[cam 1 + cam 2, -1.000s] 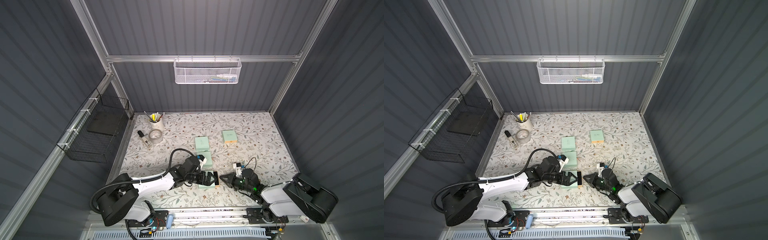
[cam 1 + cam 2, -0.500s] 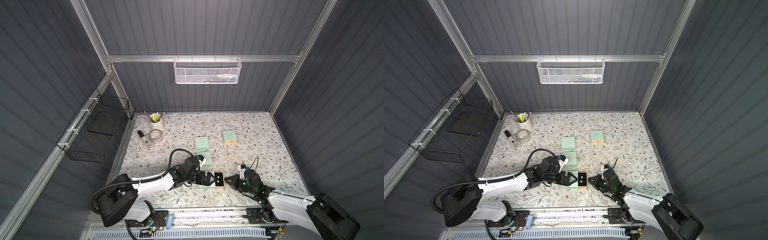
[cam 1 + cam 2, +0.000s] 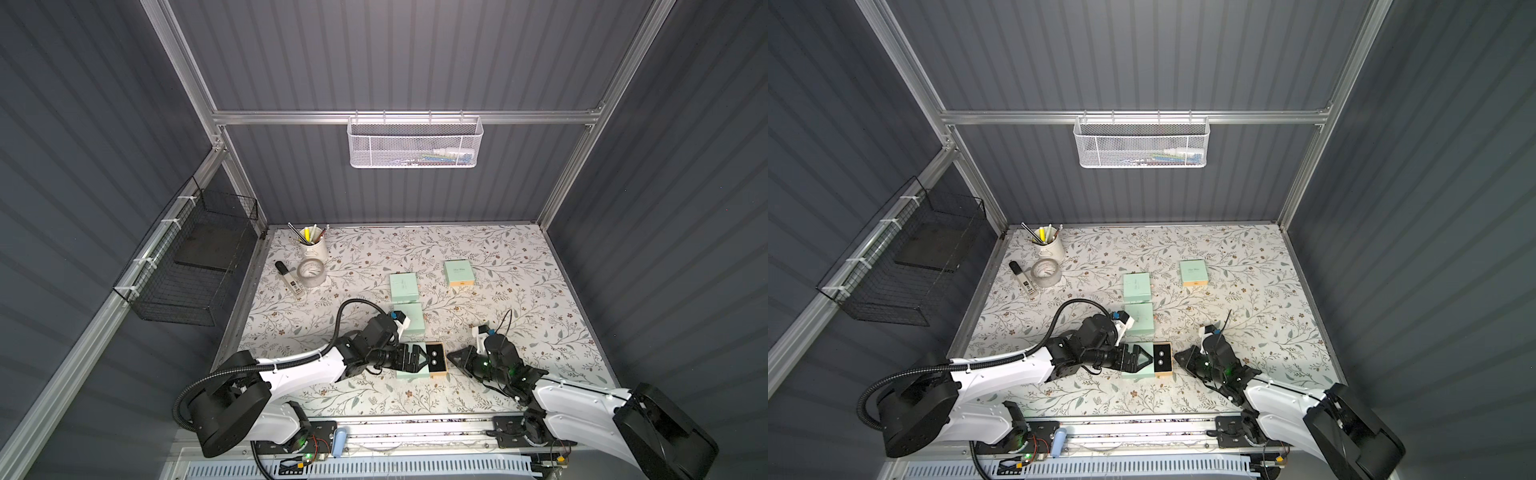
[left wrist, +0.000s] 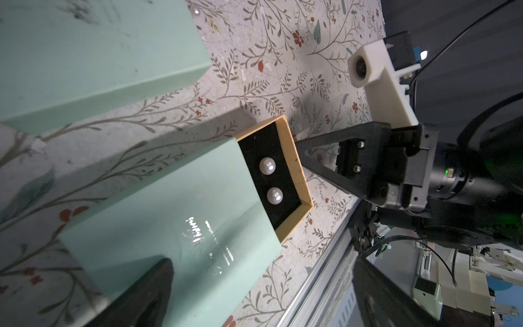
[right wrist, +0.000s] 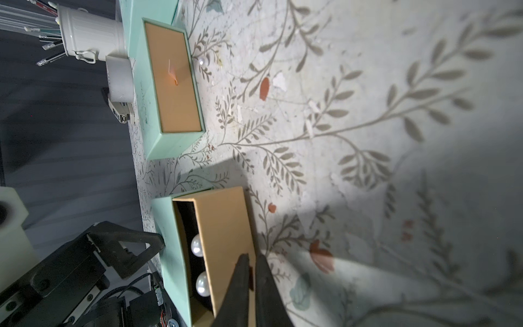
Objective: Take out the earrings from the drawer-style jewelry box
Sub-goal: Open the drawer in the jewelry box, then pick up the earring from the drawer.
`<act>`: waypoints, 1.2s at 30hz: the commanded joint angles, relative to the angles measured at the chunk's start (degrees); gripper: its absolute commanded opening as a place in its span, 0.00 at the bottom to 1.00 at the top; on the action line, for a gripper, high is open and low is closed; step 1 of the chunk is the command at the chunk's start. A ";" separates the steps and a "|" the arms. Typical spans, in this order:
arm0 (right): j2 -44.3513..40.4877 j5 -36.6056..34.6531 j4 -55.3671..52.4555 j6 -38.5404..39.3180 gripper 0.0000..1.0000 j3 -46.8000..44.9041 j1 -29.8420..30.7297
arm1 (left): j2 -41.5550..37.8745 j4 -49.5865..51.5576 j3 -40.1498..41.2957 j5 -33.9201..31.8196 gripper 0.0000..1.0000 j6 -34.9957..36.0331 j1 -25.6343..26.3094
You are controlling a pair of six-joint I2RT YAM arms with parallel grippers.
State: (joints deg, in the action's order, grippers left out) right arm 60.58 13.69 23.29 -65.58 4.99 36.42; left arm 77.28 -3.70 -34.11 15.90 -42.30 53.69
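The jewelry box (image 3: 409, 370) is a mint sleeve lying at the table's front. Its tan drawer (image 4: 294, 158) is slid partway out toward the right arm. The earrings (image 4: 267, 166), two white pearl studs, sit on the drawer's black pad and show in both top views (image 3: 434, 358) (image 3: 1161, 358) and in the right wrist view (image 5: 198, 246). My left gripper (image 4: 263, 262) is open wide, its fingers astride the sleeve (image 3: 415, 359). My right gripper (image 5: 252, 256) has its tips at the drawer's front face (image 3: 451, 359), a narrow slit apart. The drawer's small pull tab shows between them.
Three more mint boxes (image 3: 403, 286) (image 3: 409, 318) (image 3: 458, 272) lie behind. A loose pearl (image 5: 201, 61) rests by the nearest one. A pen cup (image 3: 312, 245), tape roll (image 3: 311, 272) and tube (image 3: 287, 278) stand back left. The metal front rail (image 3: 415, 424) runs close by.
The drawer has slid out toward the right, baring the earrings, as my right gripper drew back with it. Its fingers have now parted a crack. The left gripper has stayed put.
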 commanded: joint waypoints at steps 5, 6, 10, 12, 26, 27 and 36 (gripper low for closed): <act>1.89 -2.19 -5.07 3.64 0.24 4.48 2.90 | -1.89 10.82 1.79 -6.39 1.00 -1.03 0.03; 2.59 -2.07 -4.57 3.54 0.25 4.71 3.06 | -2.39 11.35 1.91 -6.94 1.00 -1.03 0.05; 5.45 -2.16 -3.33 3.62 0.27 5.71 3.99 | -4.48 13.27 2.41 -9.05 1.00 -1.20 0.02; 5.39 -2.75 -3.88 3.82 0.28 6.37 4.49 | -5.28 14.01 2.57 -9.81 1.00 -1.34 -0.07; -1.93 -12.25 -26.03 15.08 0.40 21.03 12.99 | -13.19 8.23 3.80 -5.66 1.00 -0.08 -0.14; -1.03 -12.55 -27.37 15.83 0.41 22.39 13.79 | -14.76 8.63 3.88 -6.19 1.00 -0.06 -0.17; 10.20 -11.99 -36.29 20.66 0.43 33.52 17.41 | -29.06 24.93 3.20 -19.47 1.00 -3.53 -1.28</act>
State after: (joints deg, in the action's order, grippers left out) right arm 68.29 2.55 -6.98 -48.14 35.88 53.34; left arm 49.43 12.95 -30.44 1.76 -43.86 53.28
